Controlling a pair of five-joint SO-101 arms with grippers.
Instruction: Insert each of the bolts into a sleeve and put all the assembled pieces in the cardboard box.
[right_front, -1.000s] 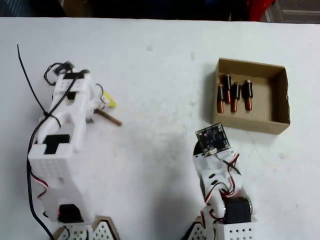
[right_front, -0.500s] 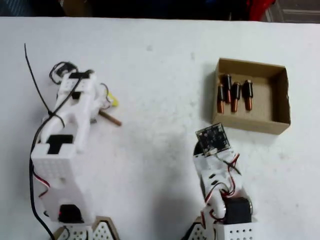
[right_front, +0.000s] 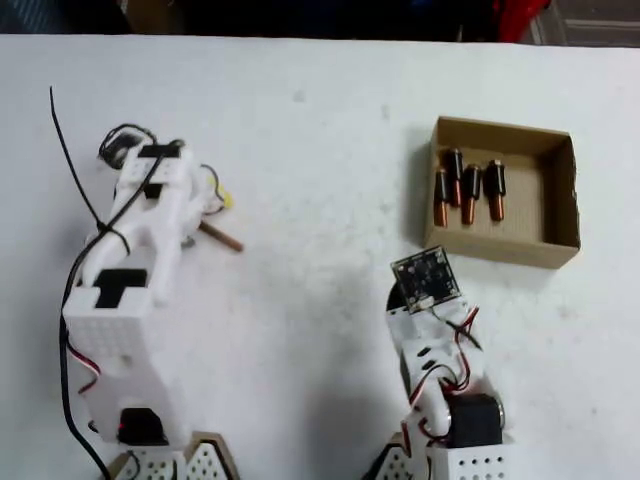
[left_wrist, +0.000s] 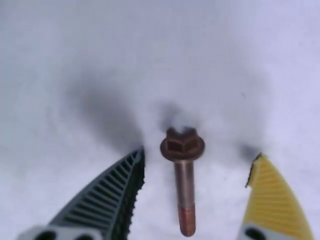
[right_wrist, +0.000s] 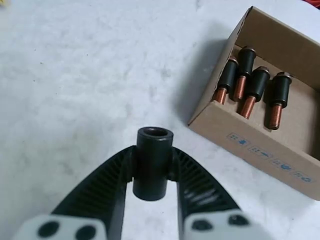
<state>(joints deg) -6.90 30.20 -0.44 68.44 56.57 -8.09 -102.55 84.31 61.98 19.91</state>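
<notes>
On the left side of the table (right_front: 320, 100), the last loose bolt (left_wrist: 183, 175) lay flat on the white surface. The left pincer (left_wrist: 198, 155) was spread wide around it. Its dark finger (left_wrist: 115, 195) sat just beside the shank, and the yellow one (left_wrist: 270, 200) stood well apart on the other side. Neither finger touched the bolt.

The right pincer (right_wrist: 153, 155) was clenched on a black sleeve (right_wrist: 152, 172), held near the cardboard box (right_wrist: 260, 145) with its open bore showing. Four assembled pieces (right_wrist: 250, 90) lay side by side inside the box.

By my reading, this was the grasp of the final bolt, with the joining and boxing left to do. The main risk was the lopsided straddle. On closing, the dark finger would likely meet the shank first and roll or skid the round bolt across the smooth table before the yellow finger could trap it. A pinch landing too near the head could also leave the bolt cocked in the grip, and then its threaded tip would not line up with the bore.

The sleeve was a second worry. It was held by only a narrow band of its smooth wall, so a sideways push from a misaligned bolt might twist it or pop it loose. The box wall stood close to the right pincer as well, and a careless swing could knock it.
</notes>
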